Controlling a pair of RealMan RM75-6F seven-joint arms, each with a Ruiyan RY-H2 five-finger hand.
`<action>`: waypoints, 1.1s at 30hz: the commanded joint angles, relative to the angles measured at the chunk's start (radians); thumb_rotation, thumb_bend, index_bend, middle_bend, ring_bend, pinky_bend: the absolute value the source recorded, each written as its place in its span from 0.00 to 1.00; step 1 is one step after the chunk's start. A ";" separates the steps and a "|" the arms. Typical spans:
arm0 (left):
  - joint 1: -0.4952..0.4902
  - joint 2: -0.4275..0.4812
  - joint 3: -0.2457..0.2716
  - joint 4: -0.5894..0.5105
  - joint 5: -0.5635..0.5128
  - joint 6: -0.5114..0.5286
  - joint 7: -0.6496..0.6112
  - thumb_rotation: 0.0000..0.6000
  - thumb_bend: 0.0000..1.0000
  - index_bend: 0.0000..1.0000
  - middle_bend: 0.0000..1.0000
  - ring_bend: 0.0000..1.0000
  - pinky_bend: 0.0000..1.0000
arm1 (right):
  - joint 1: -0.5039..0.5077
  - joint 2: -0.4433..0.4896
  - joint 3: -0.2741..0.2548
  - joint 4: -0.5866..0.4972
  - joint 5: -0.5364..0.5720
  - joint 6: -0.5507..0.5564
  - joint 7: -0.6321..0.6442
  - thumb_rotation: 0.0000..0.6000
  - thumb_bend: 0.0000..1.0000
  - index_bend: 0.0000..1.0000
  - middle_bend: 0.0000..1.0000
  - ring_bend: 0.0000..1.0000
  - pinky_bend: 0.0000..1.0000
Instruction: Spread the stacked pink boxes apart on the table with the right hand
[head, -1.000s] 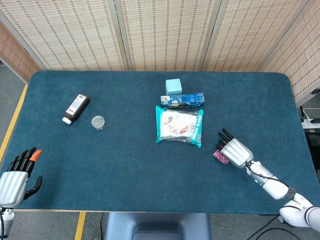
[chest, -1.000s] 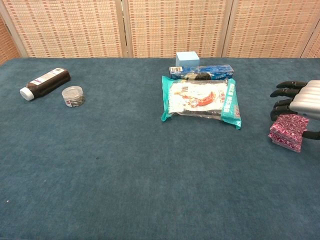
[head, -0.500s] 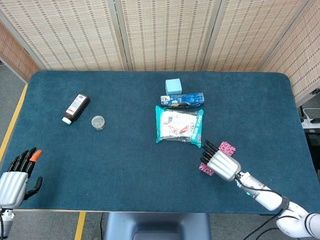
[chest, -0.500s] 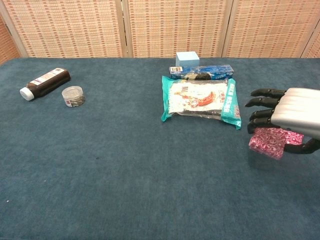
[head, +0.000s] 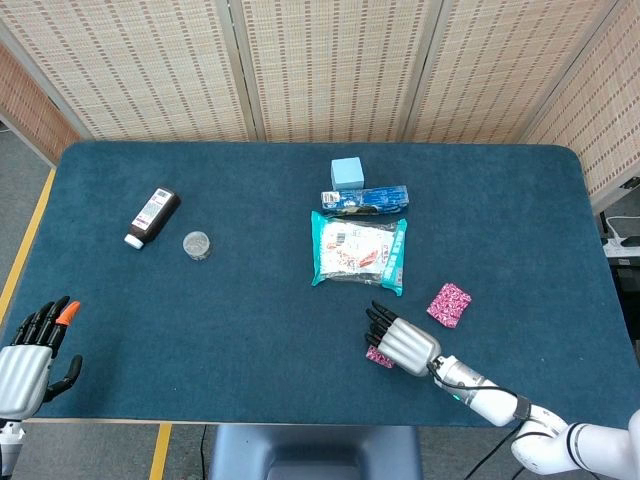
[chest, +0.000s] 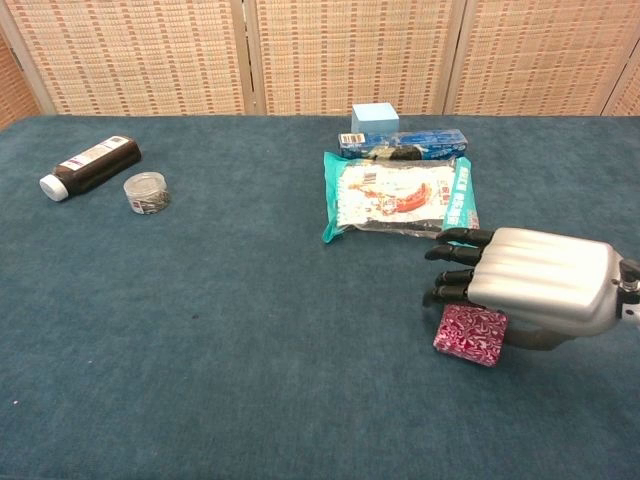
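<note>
Now, at the worktop's front left corner, your left hand (head: 28, 352) sits just off the edge with its fingers spread and nothing in them. Further in, near the left edge and toward the back, a brown bottle (head: 152, 216) with a white cap lies on its side, and a small clear jar (head: 196, 244) stands just beside it to the right. Around the middle, toward the back edge, you have a light blue cube (head: 347, 172), a blue tube box (head: 364, 199) lying just in front of it, and a teal-edged snack packet (head: 359, 251) flat in front of that. Toward the front edge, right of centre, your right hand (chest: 520, 282) covers one pink box (chest: 471, 333) from above, fingers extended and pointing left over it; the box lies flat on the cloth, and you cannot tell whether the fingers actually clamp it. The other pink box (head: 449, 304) lies alone to the right, well apart from the hand, near the packet's front right corner.
</note>
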 joint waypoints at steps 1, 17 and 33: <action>-0.002 0.001 -0.001 0.000 -0.002 -0.003 0.000 1.00 0.46 0.00 0.00 0.00 0.13 | -0.011 0.018 0.003 -0.030 0.022 -0.003 -0.030 1.00 0.27 0.00 0.04 0.00 0.00; 0.000 -0.008 0.000 -0.005 -0.004 -0.004 0.026 1.00 0.46 0.00 0.00 0.00 0.13 | -0.066 0.142 0.015 0.059 0.073 0.086 0.100 1.00 0.27 0.00 0.00 0.00 0.00; -0.009 -0.023 0.001 -0.012 -0.012 -0.026 0.067 1.00 0.46 0.00 0.00 0.00 0.13 | -0.061 0.069 -0.027 0.350 0.044 0.061 0.357 1.00 0.27 0.00 0.03 0.00 0.00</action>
